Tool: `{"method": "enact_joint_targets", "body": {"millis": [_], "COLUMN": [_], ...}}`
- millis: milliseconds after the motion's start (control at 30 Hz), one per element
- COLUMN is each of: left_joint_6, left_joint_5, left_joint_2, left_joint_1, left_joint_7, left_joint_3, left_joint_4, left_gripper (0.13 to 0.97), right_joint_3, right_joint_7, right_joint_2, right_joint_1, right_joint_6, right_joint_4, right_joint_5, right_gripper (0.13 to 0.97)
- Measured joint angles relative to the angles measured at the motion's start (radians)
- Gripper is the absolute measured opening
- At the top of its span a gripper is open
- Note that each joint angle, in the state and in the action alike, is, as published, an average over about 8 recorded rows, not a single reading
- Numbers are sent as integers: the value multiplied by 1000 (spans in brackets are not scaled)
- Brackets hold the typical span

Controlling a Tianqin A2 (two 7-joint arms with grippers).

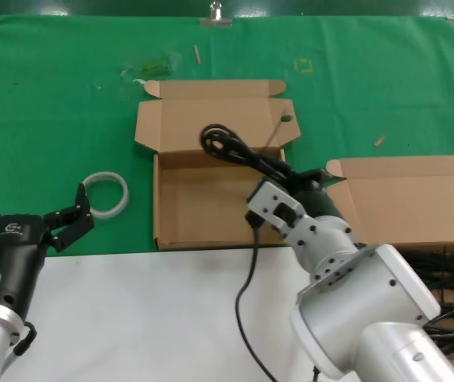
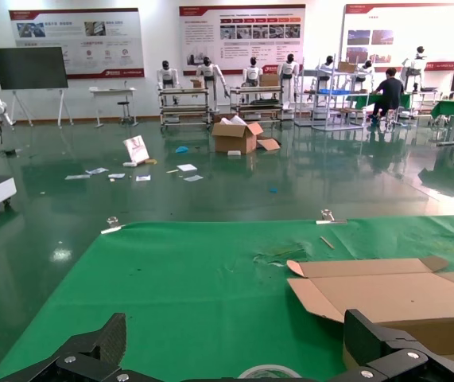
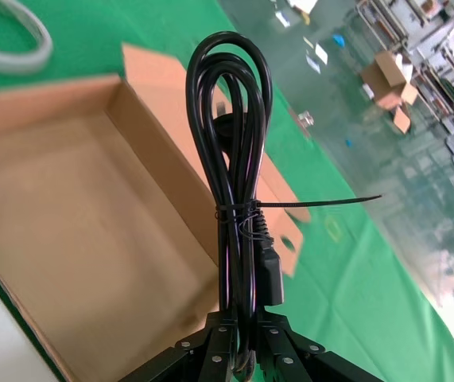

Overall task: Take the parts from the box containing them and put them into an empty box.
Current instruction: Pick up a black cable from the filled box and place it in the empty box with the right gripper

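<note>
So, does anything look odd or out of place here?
Only small things. The right tool grips the cord bundle, whose cable-tie tail sticks out sideways. A white tape ring lies beside the empty box.

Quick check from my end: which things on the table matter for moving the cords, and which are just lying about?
Part of the job:
- cord bundle, held in the right gripper above the empty box
- empty box, its lid has a round hole
- box of cords, by the right arm

Lying about:
- white tape ring, near the idle left gripper
</note>
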State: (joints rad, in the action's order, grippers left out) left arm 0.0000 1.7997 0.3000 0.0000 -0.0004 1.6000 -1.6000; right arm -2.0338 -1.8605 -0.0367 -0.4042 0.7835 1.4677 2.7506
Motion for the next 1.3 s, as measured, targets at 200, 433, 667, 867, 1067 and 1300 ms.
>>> {"method": "enact_joint_targets", "body": {"millis": [200,433,667,867,1067,1300], "left_joint_6": [0,0,0,0,0,0], "left_joint_5": [0,0,0,0,0,0], "left_joint_2": [0,0,0,0,0,0], "left_joint_1": [0,0,0,0,0,0], "left_joint_7": [0,0,0,0,0,0], "left_joint_3": [0,0,0,0,0,0], "left_joint_4": [0,0,0,0,0,0], "left_gripper": [965,965,965,965,965,965], "right_joint_3": [-74,-134,-151,-157,-160,-161], "right_joint_7": [83,157,194,250,270,271], "right_joint_2": [-1,-3,-4,-7,-9,-9], "right_joint_1": [-30,-48,-49,-49,-49,-49], "right_joint_6": [-46,-66,-64,-70,-73,-73], "right_joint_4": [-44,-67,-74,-76,-76,-77], "right_joint_5": [2,2,2,2,2,2], "right_gripper": [165,165,165,165,178,212]}}
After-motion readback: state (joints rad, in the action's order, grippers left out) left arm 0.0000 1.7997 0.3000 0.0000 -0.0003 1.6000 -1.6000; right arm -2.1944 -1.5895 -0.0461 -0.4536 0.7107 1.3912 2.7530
